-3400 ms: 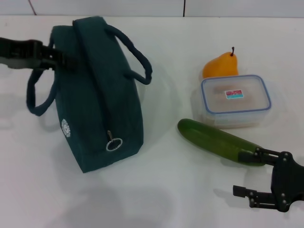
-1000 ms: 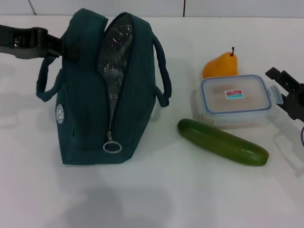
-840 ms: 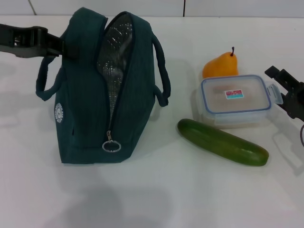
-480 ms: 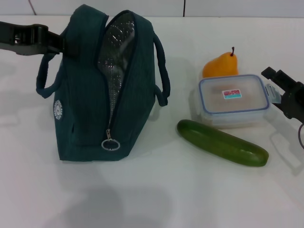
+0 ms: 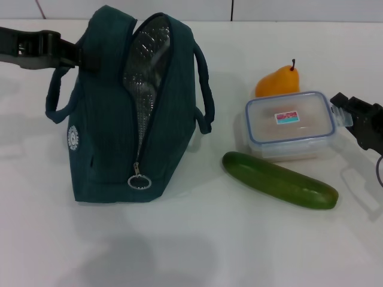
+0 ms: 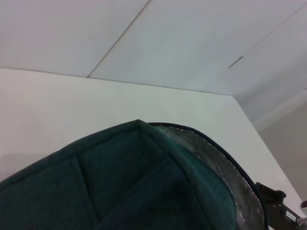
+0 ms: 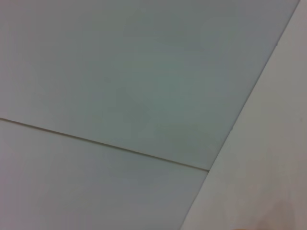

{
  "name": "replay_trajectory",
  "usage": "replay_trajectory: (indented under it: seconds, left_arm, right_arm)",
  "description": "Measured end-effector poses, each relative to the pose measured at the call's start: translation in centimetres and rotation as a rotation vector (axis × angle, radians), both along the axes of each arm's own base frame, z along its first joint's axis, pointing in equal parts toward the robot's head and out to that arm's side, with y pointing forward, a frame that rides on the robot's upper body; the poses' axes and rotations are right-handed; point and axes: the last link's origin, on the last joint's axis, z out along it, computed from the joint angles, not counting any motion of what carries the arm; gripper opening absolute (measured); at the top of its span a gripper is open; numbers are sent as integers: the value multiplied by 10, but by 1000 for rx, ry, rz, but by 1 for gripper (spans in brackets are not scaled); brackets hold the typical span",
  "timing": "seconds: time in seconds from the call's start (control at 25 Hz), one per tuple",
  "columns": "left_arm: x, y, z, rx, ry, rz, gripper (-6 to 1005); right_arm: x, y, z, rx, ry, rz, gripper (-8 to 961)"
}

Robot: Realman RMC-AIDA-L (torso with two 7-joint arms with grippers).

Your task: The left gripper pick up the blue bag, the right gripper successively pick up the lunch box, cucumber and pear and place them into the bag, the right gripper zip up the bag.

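Note:
The blue bag (image 5: 108, 131) stands upright on the white table, its zip open and the silver foil lining showing. My left gripper (image 5: 76, 55) is shut on the bag's upper left edge and holds it up. In the left wrist view the bag's top (image 6: 134, 182) fills the lower part. The lunch box (image 5: 290, 125) sits right of the bag, slightly tilted. My right gripper (image 5: 344, 115) is closing on its right end. The cucumber (image 5: 278, 179) lies in front of the box. The pear (image 5: 276, 82) stands behind it.
The ring zipper pull (image 5: 139, 181) hangs at the bag's near end. One bag handle (image 5: 203, 89) loops toward the lunch box. Bare white table (image 5: 197, 251) lies in front of the bag and cucumber. The right wrist view shows only wall and table.
The bag was raised upright and opened. My right gripper came in from the right and is closing on the lunch box's end; the box has shifted a little left and tilted.

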Motion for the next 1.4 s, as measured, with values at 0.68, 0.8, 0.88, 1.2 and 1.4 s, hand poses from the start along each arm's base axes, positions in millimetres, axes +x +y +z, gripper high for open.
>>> replay_trajectory:
  seconds: [0.68,0.8,0.88,1.2,1.4]
  left_arm:
    - [2,0,-2,-4,-1,-7,48]
    - [2,0,-2,-2,-3,-6,48]
    - [2,0,-2,-2,-3,-6,48]
    - [4,1,0,-1,-14,-18,49]
    - [4,1,-1,-4,-18,-19,50]
  right_arm:
    - [1,-2,5,24,2,12,94]
    - [0,-3,11,53,19,33,97]
    - [-2,-4,15,72,34,50,100]
    - [-12,-8,26,124,94,123,108]
    - [-18,-10,38,188,154,160,113]
